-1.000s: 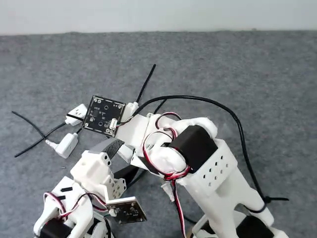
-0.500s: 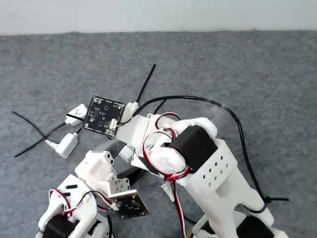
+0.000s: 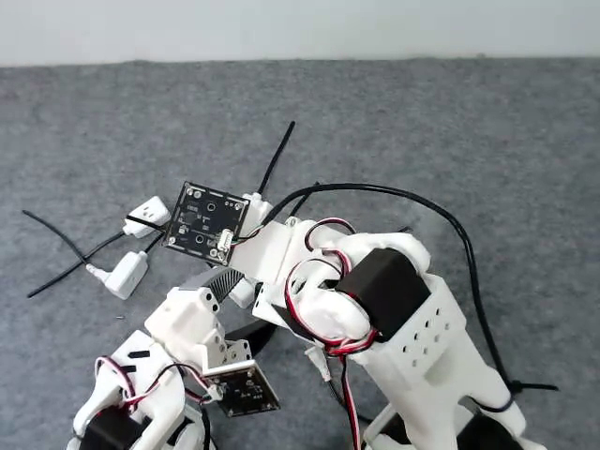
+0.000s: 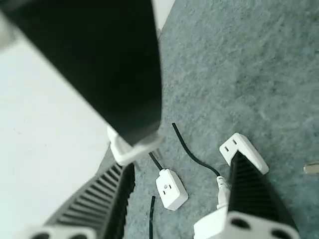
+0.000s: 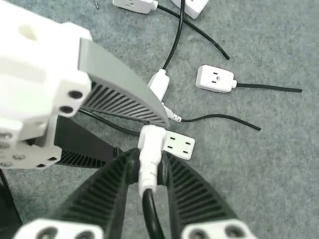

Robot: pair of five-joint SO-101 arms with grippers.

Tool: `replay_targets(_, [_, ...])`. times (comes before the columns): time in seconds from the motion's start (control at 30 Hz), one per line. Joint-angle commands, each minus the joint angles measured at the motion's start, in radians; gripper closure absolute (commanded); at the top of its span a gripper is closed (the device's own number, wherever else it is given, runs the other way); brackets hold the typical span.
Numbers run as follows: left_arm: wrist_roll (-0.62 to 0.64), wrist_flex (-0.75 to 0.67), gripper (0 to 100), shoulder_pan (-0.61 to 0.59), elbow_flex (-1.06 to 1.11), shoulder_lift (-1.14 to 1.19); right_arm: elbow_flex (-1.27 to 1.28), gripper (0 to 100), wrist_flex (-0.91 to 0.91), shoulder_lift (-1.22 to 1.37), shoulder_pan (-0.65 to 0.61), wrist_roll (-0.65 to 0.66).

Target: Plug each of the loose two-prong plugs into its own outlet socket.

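Observation:
My right gripper (image 5: 148, 172) is shut on a white two-prong plug (image 5: 150, 149) with a black cord, its prongs high above a white outlet socket (image 5: 179, 146) on the grey carpet. My left gripper (image 4: 174, 199) is open right beside it, with its grey finger (image 5: 122, 98) above the plug and its black finger (image 5: 82, 144) below. A second white plug (image 5: 158, 85) lies loose between them. Another socket (image 5: 216, 78) lies farther off. In the high view the left gripper (image 3: 221, 279) sits under the right arm's wrist.
Two more white sockets (image 3: 147, 214) (image 3: 127, 274) with black cords lie at the left of the carpet; in the left wrist view the sockets are other ones (image 4: 171, 188) (image 4: 244, 152). Loose black cords (image 3: 56, 246) trail around them. The right arm's black cable (image 3: 450, 234) arcs over the carpet.
The right arm has shifted slightly to the right with the plug in it. The left arm has drawn back a little towards the near edge.

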Motion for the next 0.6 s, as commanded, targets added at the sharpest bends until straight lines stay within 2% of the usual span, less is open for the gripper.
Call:
replay_targets(0.0, [0.041, 0.015, 70, 0.052, 0.010, -0.012, -0.012, 99.1, 0.041, -0.051, -0.007, -0.015])
replay_targets(0.13, [0.081, 0.015, 70, 0.098, 0.019, -0.012, -0.012, 99.1, 0.041, -0.059, -0.007, -0.026])
replay_targets(0.57, [0.137, 0.014, 72, 0.089, 0.110, -0.012, -0.012, 99.1, 0.041, -0.053, -0.004, -0.032])
